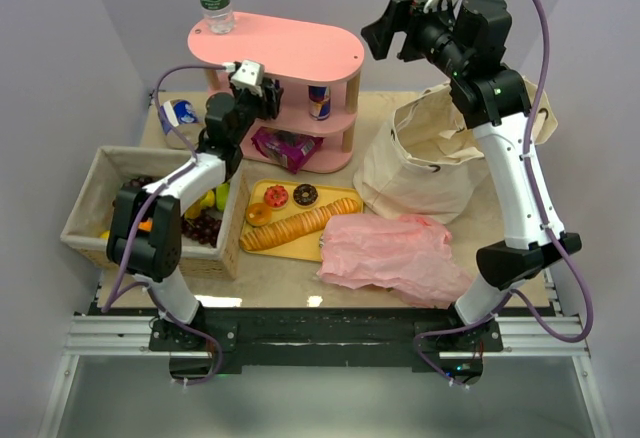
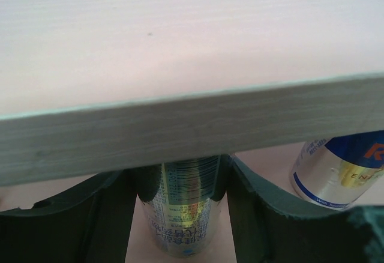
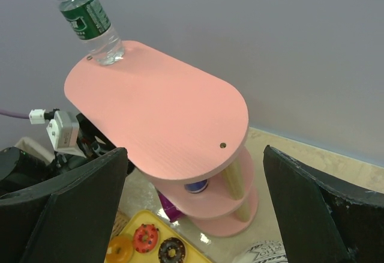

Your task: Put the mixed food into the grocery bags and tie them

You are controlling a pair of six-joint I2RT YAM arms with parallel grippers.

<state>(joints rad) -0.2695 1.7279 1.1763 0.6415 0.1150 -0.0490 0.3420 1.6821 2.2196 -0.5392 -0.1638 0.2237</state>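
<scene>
A slim silver-gold drink can [image 2: 183, 215] stands on the middle tier of the pink shelf [image 1: 290, 43], under the top board's edge [image 2: 192, 131]. My left gripper [image 2: 183, 179] reaches in under that board [image 1: 262, 106], and its dark fingers [image 2: 246, 215] press against both sides of the can. A blue-and-silver can [image 2: 336, 173] stands to its right [image 1: 319, 101]. A water bottle [image 1: 213, 3] with a green label stands on the top tier. The beige canvas bag [image 1: 420, 168] stands at the right, with the pink plastic bag [image 1: 395, 253] lying crumpled in front of it. My right gripper [image 1: 372, 38] hangs open, high over the shelf [image 3: 195, 155], holding nothing.
A woven basket [image 1: 90, 208] with fruit stands at the left. A yellow tray [image 1: 325, 193] with donuts [image 1: 290, 196] and a long bread lies in the middle. A purple packet [image 1: 285, 148] leans at the shelf's foot.
</scene>
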